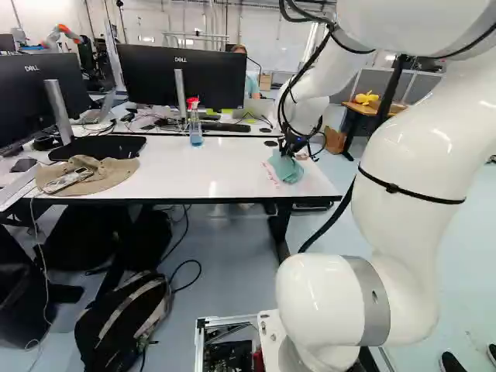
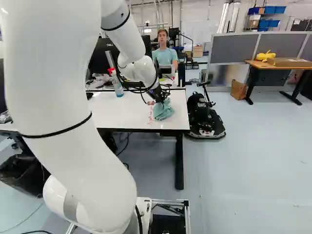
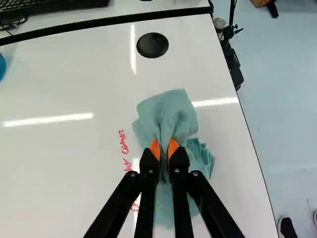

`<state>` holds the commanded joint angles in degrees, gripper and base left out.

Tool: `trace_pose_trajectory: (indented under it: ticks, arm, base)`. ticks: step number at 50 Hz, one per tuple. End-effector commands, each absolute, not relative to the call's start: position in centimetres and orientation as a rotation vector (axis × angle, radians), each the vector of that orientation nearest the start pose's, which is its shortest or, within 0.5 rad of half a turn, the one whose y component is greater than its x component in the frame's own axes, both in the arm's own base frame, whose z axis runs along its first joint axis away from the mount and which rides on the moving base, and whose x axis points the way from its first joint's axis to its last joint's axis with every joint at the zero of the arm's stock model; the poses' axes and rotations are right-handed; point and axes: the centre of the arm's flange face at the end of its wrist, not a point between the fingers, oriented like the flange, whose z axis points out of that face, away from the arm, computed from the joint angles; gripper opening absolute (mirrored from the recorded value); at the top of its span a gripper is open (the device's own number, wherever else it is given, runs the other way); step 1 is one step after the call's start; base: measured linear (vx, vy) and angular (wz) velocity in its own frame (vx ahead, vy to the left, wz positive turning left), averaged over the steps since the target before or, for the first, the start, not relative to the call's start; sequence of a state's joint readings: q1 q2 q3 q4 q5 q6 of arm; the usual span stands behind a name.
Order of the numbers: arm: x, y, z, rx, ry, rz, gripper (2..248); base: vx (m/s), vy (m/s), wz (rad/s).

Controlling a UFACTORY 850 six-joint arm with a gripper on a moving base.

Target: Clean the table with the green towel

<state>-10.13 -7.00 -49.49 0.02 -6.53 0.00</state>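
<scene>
The black gripper (image 2: 161, 97) is grasping the green towel (image 3: 171, 111); its 2 fingers pinch a fold from 2 sides with the orange pads (image 3: 154, 149). This towel lies on the white table (image 1: 194, 172), near the table's right end in the left base view, just beside the red handwriting (image 3: 123, 142). On the same table are 1 spray bottle (image 1: 195, 126) and 1 brown hat (image 1: 112, 173).

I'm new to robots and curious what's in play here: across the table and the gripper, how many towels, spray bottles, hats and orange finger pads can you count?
Green towel: 1
Spray bottle: 1
Tan hat: 1
Orange pads on the gripper: 2
Total: 5
</scene>
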Motion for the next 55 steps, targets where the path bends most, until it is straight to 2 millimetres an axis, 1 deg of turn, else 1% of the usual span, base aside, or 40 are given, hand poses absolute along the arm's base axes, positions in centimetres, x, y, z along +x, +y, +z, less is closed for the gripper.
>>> trace_pose_trajectory:
  ticks: [3,43,55]
  arm:
    - [48.7,-8.9,46.5,-3.030,0.275,-0.982,38]
    - [48.7,-8.9,46.5,-3.030,0.275,-0.982,38]
    - [48.4,-8.8,47.6,-3.022,0.274,-1.013,38]
  base:
    - [0.000,0.000,0.000]
    - [0.000,0.000,0.000]
    - [0.000,0.000,0.000]
